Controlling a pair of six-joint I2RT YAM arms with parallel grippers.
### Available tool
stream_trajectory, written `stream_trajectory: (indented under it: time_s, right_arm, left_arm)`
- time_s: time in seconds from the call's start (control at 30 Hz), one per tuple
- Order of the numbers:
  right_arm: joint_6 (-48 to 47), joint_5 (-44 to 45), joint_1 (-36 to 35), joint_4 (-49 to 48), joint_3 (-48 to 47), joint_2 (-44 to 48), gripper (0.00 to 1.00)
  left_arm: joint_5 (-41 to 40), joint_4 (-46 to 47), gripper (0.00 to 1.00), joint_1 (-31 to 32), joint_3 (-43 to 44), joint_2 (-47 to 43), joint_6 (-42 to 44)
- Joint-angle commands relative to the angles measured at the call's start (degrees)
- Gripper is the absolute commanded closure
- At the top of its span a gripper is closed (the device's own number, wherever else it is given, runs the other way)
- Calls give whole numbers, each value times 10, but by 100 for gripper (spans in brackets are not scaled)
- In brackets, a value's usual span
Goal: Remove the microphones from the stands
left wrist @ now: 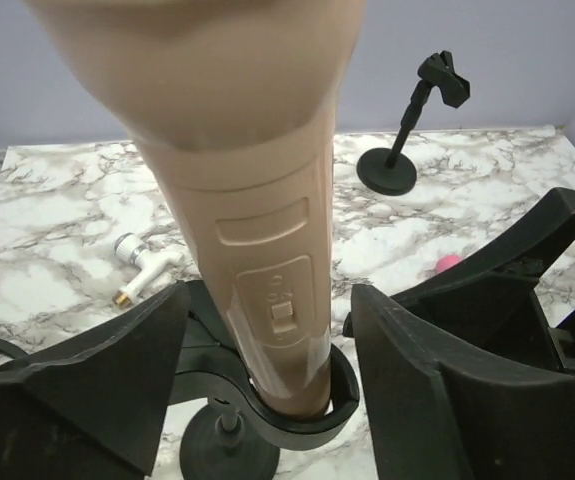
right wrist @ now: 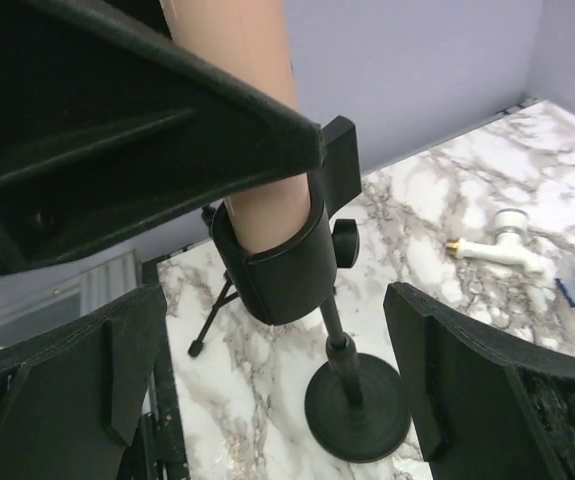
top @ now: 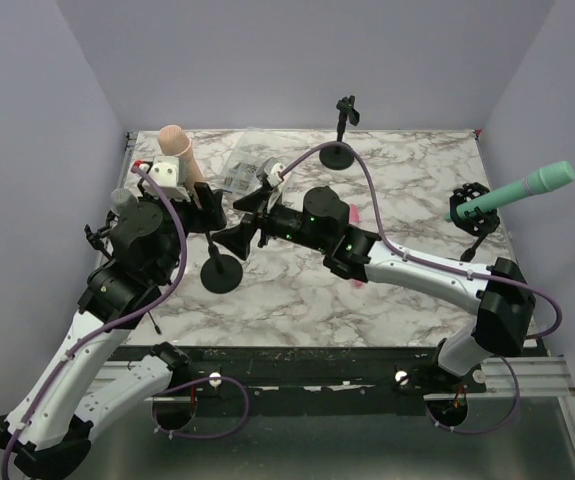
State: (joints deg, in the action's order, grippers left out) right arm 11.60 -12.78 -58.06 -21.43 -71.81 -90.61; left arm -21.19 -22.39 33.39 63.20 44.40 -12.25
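Marble-patterned tabletop (top: 297, 290) under lavender walls carries a short black stand with a round base (right wrist: 357, 405) at about 9 o'clock. The smooth tan plastic microphone (left wrist: 267, 230) sits upright in the stand's black C-shaped clip (left wrist: 302, 420). The left gripper (left wrist: 269, 320) straddles the microphone body with its jaws spread and a gap on either side. The right gripper (right wrist: 272, 390), reaching across from 3 o'clock, has its jaws spread too, bracketing the pole below the clip without touching it.

The main risk, as I judge it, is pulling before the stand is pinned. The clip looks snug, so the light base could lift or tip with the microphone. The glossy, tapering body may also slide through the fingers if they close too high. Both sets of fingers crowd the same spot and could knock together. A second, empty black stand (top: 339, 130) at 12 o'clock and a teal microphone (top: 527, 186) at 3 o'clock are well apart.
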Motion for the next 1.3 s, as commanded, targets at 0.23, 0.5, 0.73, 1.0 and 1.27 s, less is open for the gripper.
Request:
stream_trajectory:
  time_s: [0.23,0.5,0.73,1.0,1.27]
  right_arm:
    - [-91,189,-60,20,-90,-58,10]
    - [-136,247,-86,51,-154,-118,23]
    - [-148,270,-86,62,-146,-110,60]
    - [-179,177,-71,120,-126,-65,94]
    - [-163,-81,30,227,-131,-22,99]
  left_arm:
    - [10,-96,1,-1,18,-77,-1]
    - [-1,-145,1,-1,14,-178,-7]
    - [4,-160,1,-1,2,-203,-6]
    - [35,-146,1,-2,-23,-190,-20]
    - [116,-121,1,-1,-44,-185,-16]
